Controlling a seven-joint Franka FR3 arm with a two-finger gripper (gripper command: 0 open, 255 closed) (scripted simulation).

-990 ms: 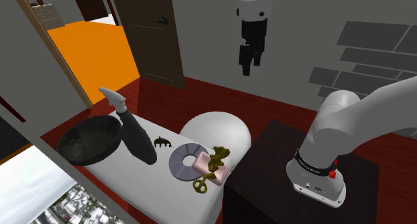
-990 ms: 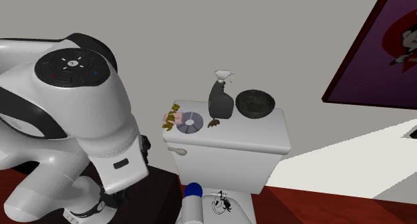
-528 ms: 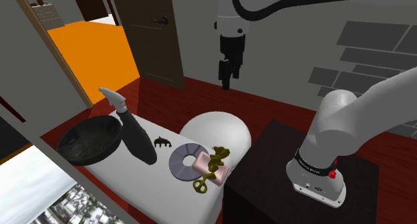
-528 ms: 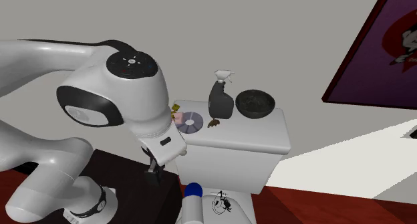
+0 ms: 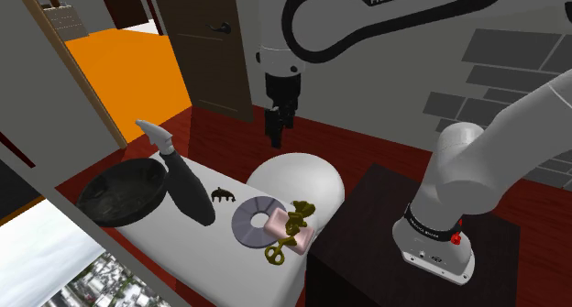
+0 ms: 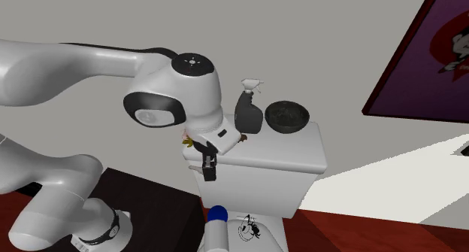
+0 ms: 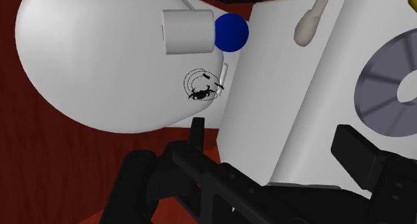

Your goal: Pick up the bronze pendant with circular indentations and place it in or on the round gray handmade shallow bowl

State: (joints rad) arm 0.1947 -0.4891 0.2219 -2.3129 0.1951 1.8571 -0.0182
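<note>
The bronze pendant (image 5: 275, 253) lies on the white tank lid (image 5: 183, 243) of a toilet, near the middle. It is just beside a black bottle and well apart from the dark round bowl (image 5: 124, 193) at the lid's far end. The gripper (image 5: 274, 136) hangs high above the closed toilet seat (image 5: 295, 174), its fingers (image 7: 353, 148) spread apart and clasping nothing.

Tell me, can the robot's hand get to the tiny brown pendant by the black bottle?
Probably yes. The pendant lies bare on the white tank top, between the bottle and the disc, with nothing over it. The gripper hangs higher up, jaws open; the bottle stands close, though.
</note>
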